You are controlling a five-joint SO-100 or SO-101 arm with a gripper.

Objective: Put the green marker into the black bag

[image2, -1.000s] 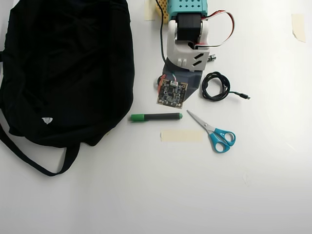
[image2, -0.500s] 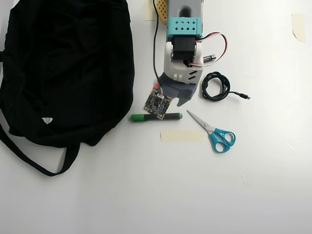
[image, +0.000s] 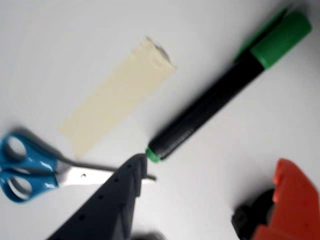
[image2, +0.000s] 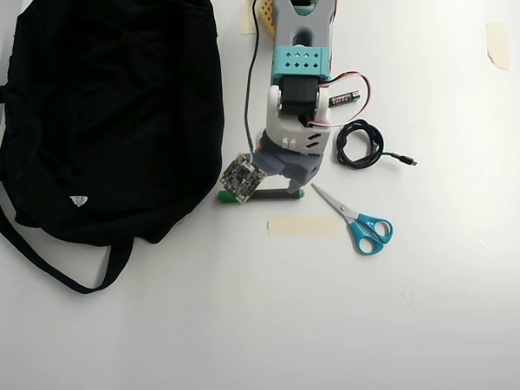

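Note:
The green marker (image: 210, 102) lies flat on the white table, a dark barrel with its green cap toward the upper right of the wrist view. My gripper (image: 212, 165) is open just short of it: the grey finger (image: 117, 197) has its tip beside the marker's small green end, and the orange finger (image: 290, 200) is off to the right. From overhead, my gripper (image2: 280, 184) hovers directly over the marker (image2: 280, 195) and partly covers it. The black bag (image2: 106, 114) fills the left of the table, close to the marker's capped end.
Blue-handled scissors (image2: 361, 223) lie right of the marker, with a strip of beige tape (image2: 302, 226) just below it. A coiled black cable (image2: 359, 144) and a small battery (image2: 343, 98) sit to the right of the arm. The bag's strap (image2: 57, 272) loops out at lower left.
The arm has reached out from the top edge, bringing the gripper down over the marker. The wrist has turned, swinging its camera board toward the bag.

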